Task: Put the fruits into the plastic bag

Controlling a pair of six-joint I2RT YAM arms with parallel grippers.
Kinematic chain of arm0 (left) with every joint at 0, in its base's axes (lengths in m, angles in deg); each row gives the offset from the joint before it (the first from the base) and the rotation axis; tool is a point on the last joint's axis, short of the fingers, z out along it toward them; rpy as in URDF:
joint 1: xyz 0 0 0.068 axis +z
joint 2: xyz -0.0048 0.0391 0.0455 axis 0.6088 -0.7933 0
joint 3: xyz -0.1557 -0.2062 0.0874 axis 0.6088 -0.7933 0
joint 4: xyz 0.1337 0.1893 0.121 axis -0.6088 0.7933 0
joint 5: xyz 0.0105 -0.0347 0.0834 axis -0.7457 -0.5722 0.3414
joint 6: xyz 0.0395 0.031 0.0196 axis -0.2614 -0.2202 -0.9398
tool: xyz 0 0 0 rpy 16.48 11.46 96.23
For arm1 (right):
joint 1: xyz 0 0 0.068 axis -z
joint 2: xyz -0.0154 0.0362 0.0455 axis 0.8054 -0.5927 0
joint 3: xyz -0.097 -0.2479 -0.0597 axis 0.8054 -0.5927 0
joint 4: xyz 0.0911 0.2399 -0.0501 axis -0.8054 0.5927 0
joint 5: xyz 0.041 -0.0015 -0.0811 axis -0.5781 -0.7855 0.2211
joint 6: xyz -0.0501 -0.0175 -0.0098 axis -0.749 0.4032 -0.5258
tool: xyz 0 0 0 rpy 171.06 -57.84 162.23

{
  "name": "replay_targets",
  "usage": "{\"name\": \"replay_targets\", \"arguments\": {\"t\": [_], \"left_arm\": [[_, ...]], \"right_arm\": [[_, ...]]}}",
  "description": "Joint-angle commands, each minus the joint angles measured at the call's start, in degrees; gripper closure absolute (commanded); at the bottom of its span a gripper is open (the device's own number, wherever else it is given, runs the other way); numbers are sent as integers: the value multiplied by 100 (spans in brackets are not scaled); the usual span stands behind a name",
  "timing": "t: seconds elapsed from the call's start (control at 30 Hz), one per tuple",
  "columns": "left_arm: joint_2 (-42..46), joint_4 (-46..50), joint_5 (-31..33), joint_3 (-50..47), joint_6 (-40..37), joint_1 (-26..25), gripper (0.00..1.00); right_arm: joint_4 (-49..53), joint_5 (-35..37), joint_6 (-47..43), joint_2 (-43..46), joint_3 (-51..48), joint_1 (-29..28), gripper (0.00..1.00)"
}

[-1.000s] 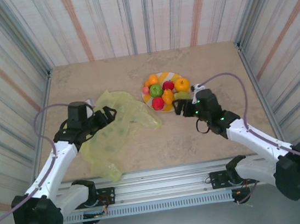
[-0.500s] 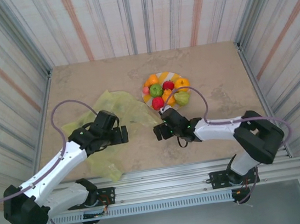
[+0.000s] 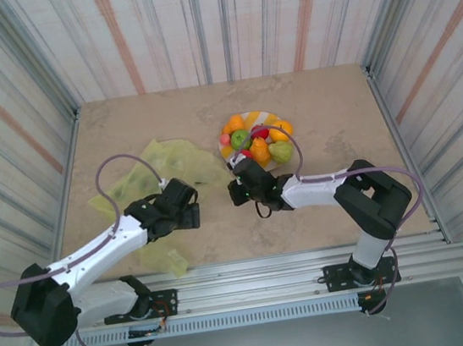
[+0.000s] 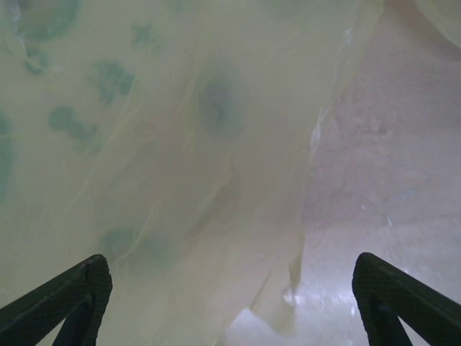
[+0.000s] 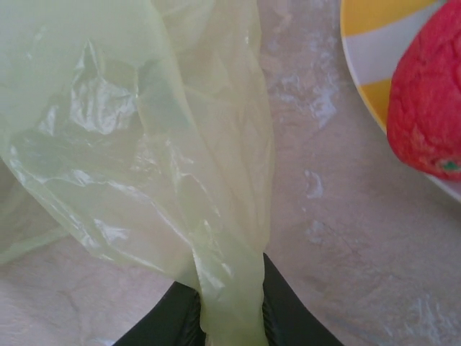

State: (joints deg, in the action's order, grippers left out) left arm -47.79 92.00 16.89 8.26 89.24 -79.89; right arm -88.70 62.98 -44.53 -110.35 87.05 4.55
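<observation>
fruits [image 3: 254, 140] on plate [image 5: 374, 50], bag [image 3: 143, 180] left

Overhead camera looks down from behind; wrist cameras closely share the plastic bag [image 5: 130, 144].

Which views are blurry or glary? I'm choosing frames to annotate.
Left wrist: soft and hazy, the plastic bag too close to focus. Right wrist: sharp, small white glints on the bag's creases, red fruit texture crisp. Top external: even light, mild softness, no harsh shadows.

One plastic bag [image 3: 170, 157]; one plate [image 5: 367, 21]; about nine fruits [image 3: 241, 138].
</observation>
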Motion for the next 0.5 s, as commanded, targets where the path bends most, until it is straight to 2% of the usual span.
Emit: {"name": "replay_targets", "arguments": {"t": [0.0,0.07,0.2,0.3,0.4,0.47], "left_arm": [[-258,-518,569,-23,-155,-7,16],[-470,-644,645,24,-215,50,24],[-774,-871,725,21,-398,152,34],[-950,-895,810,65,-495,273,47],[-967,-1151,590,-6,-596,488,64],[-952,-1363,223,-40,-682,722,79]], "right_arm": [[91,-118,-31,-58,199,49,80],[161,-146,-28,-61,248,84,81],[296,-163,-38,-27,327,119,81],[395,-165,-39,4,409,150,82],[452,-199,-39,-13,522,181,83],[468,-267,-30,-67,646,214,84]]}}
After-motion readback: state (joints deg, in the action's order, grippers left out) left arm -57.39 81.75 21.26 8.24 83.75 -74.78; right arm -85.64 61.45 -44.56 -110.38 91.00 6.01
